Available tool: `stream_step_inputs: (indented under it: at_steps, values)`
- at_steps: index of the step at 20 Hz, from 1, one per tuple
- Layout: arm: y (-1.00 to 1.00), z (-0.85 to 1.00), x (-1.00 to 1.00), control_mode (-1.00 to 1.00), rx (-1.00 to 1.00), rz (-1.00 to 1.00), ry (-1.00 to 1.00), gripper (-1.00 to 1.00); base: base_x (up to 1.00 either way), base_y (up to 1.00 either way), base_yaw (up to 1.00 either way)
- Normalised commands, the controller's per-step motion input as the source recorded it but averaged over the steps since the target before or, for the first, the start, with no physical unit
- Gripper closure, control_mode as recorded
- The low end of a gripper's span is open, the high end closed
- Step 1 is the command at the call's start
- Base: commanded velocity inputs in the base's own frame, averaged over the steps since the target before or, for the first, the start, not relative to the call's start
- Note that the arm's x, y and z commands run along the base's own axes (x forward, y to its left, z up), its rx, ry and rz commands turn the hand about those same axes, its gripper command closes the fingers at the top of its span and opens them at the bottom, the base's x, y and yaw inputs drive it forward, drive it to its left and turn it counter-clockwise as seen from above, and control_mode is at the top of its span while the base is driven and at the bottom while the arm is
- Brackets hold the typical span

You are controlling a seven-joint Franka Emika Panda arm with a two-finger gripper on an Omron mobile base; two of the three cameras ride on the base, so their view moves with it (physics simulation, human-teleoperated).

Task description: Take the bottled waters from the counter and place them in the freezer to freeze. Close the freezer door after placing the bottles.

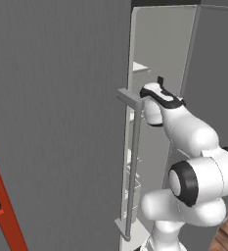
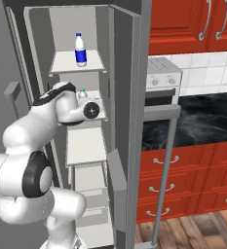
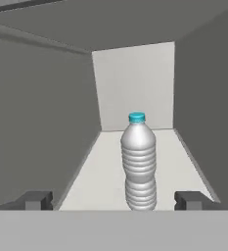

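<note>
inside the freezer (image 2: 85,58) the arm reaches level over a shelf — fingers (image 3: 37,200) spread wide, clear bottle (image 3: 139,164) standing between them.

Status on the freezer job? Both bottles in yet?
Done: white bottle with blue cap stands on the freezer's upper shelf. In hand: clear teal-capped bottle stands upright on a lower shelf, the gripper open around it, fingers apart on both sides. Left: pull the arm out and shut the freezer door, which is wide open.
</note>
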Motion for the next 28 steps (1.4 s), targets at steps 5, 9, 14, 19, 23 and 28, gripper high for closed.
stream_step_inputs:
  at_steps: [5, 9, 14, 19, 23, 28]
  values:
    - [-0.06, 0.41, -0.94, -1.0, -0.01, -0.14, 0.27, -1.0, 0.0, 0.0, 0.0]
    - [-0.16, 0.6, -1.0, -1.0, 0.0, -0.12, 0.29, -1.0, 0.0, 0.0, 0.0]
    - [-0.13, 0.74, -0.82, -1.0, 0.0, -0.09, 0.29, -1.0, 0.0, 0.0, 0.0]
    - [-0.1, 0.06, -0.95, -1.0, -0.02, -0.1, 0.07, -1.0, 0.0, 0.0, 0.0]
    - [-0.03, 0.29, -1.0, -1.0, 0.0, -0.1, 0.11, -1.0, 0.0, 0.0, 0.0]
    - [-0.08, 0.08, -1.0, -1.0, 0.0, -0.08, 0.07, -1.0, 0.0, 0.0, 0.0]
